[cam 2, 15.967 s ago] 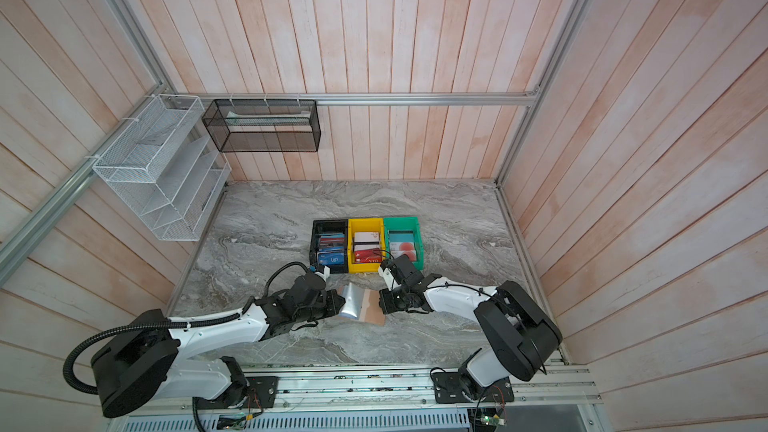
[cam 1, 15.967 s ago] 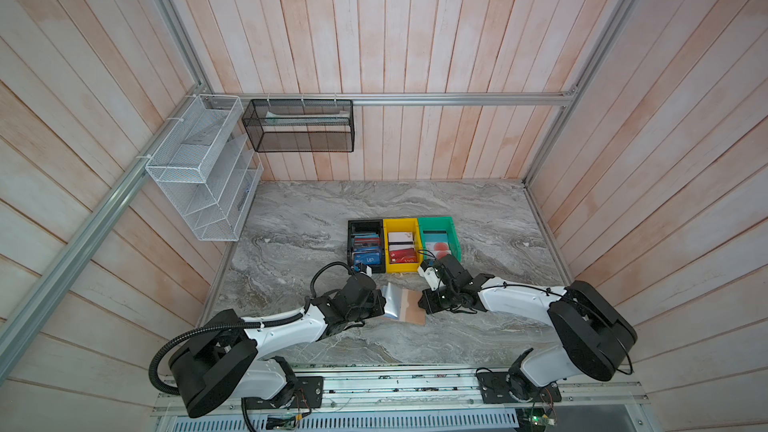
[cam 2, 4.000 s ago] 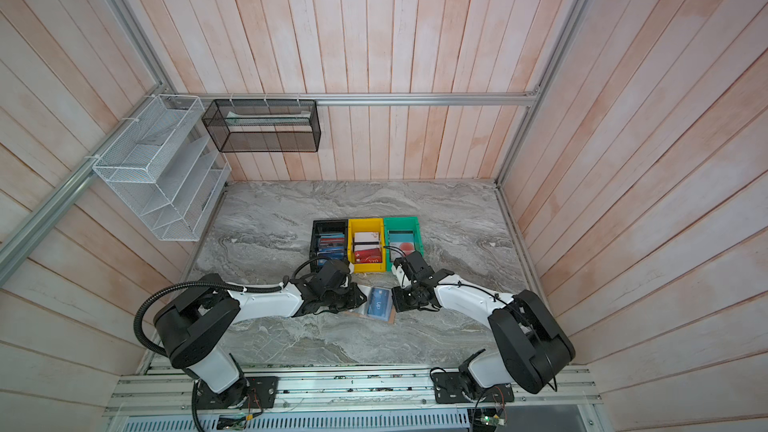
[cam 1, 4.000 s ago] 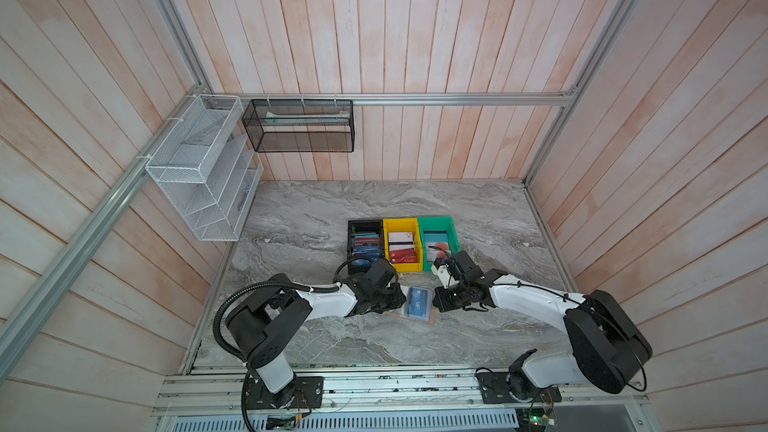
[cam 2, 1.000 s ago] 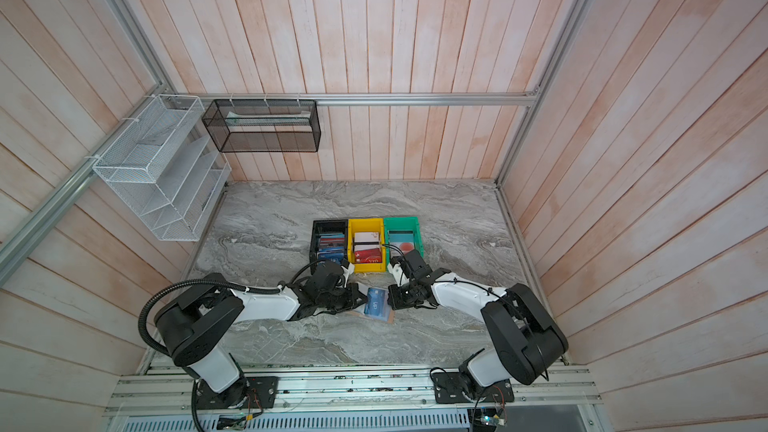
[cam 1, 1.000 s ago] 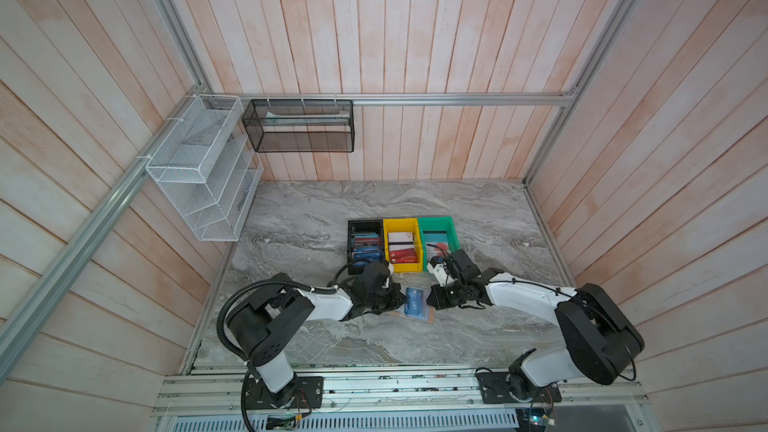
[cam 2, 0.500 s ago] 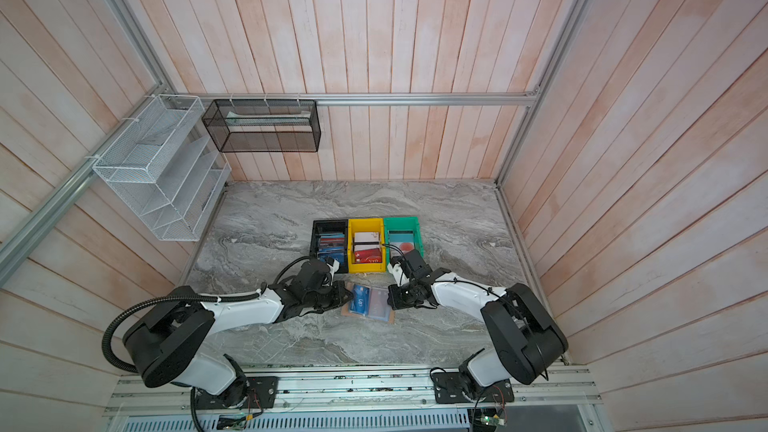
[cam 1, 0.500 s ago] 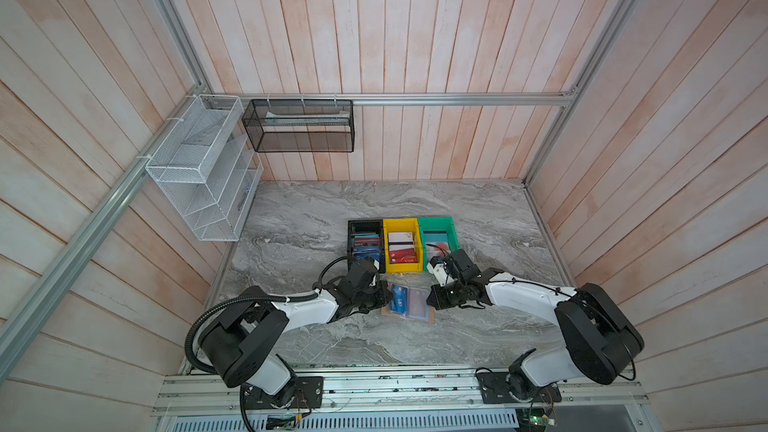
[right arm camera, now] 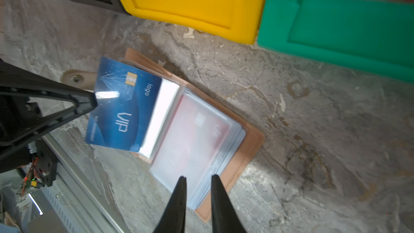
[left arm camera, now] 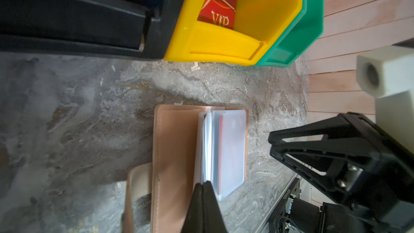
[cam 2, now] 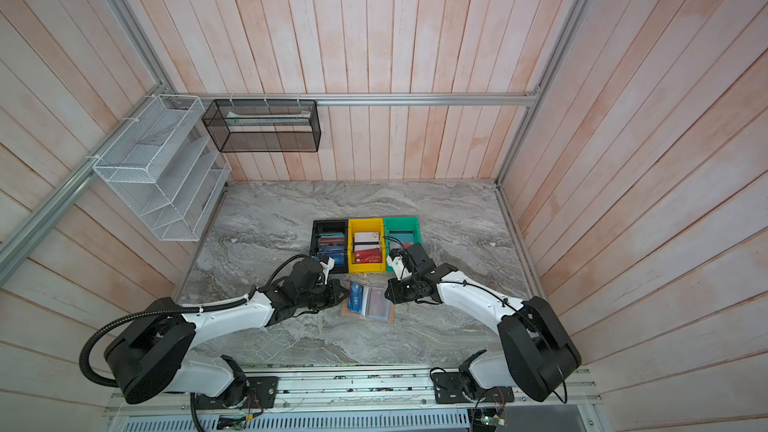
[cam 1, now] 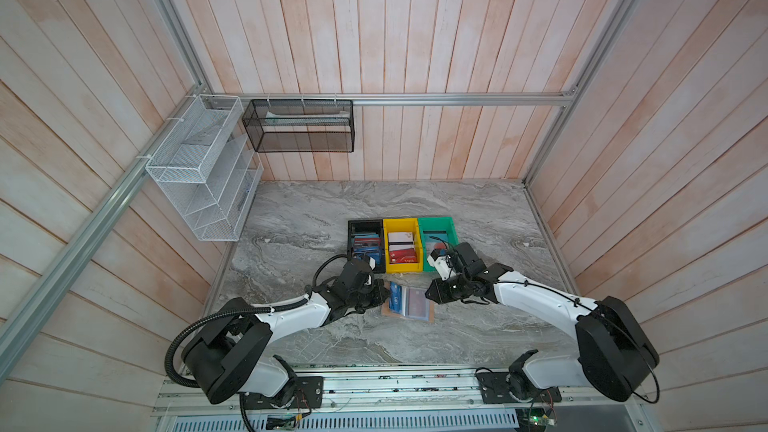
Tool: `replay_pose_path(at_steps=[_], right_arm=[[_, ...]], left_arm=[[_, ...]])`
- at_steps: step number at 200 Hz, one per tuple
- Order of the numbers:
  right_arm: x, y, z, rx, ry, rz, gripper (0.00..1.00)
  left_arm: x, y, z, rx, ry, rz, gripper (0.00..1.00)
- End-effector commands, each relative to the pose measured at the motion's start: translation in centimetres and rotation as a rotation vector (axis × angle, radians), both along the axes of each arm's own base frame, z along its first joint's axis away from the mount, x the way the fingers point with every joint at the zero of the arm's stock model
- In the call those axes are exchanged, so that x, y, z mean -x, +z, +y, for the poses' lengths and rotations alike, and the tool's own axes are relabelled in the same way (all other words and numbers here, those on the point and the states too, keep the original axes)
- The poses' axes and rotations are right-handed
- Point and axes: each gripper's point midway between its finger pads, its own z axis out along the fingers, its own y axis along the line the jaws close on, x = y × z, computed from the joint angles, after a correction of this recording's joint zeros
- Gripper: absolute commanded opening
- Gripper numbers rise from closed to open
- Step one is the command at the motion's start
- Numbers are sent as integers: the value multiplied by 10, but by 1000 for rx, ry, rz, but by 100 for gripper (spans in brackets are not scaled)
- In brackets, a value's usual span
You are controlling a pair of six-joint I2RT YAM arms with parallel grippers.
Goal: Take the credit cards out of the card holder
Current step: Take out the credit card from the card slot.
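The tan card holder (cam 1: 428, 317) (cam 2: 388, 315) lies open on the marble in front of the bins, clear sleeves facing up. My left gripper (cam 1: 385, 293) (left arm camera: 206, 184) is shut on the edge of a blue credit card (right arm camera: 125, 106) (cam 1: 397, 297) lettered "VIP", which sticks out over the holder's left side beside a raised white sleeve page. A red card (right arm camera: 197, 131) shows through the top sleeve. My right gripper (right arm camera: 197, 178) (cam 1: 429, 295) hovers at the holder's right edge, its jaws a little apart with nothing between them.
Black (cam 1: 365, 224), yellow (cam 1: 401, 223) and green (cam 1: 436, 221) bins stand side by side just behind the holder, each with cards inside. A red "VIP" card (left arm camera: 220, 7) lies in the yellow bin. Wire baskets (cam 1: 199, 168) hang at the back left.
My left gripper has drawn the blue card leftward, further out over the holder's left side. My right gripper's jaws have parted slightly at the holder's right edge.
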Motion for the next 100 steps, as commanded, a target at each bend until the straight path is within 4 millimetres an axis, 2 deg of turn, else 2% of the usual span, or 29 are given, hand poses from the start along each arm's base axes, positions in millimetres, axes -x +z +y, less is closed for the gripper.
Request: replay_pose_path(at_steps=[1, 50, 100], right_arm=[[2, 16, 10, -71, 36, -3, 26], [10, 29, 26, -198, 97, 15, 32], [14, 32, 29, -292, 113, 33, 36]], left_arm=[[-1, 16, -6, 61, -22, -34, 0], [3, 48, -13, 199, -58, -74, 0], [9, 62, -18, 302, -86, -93, 0]])
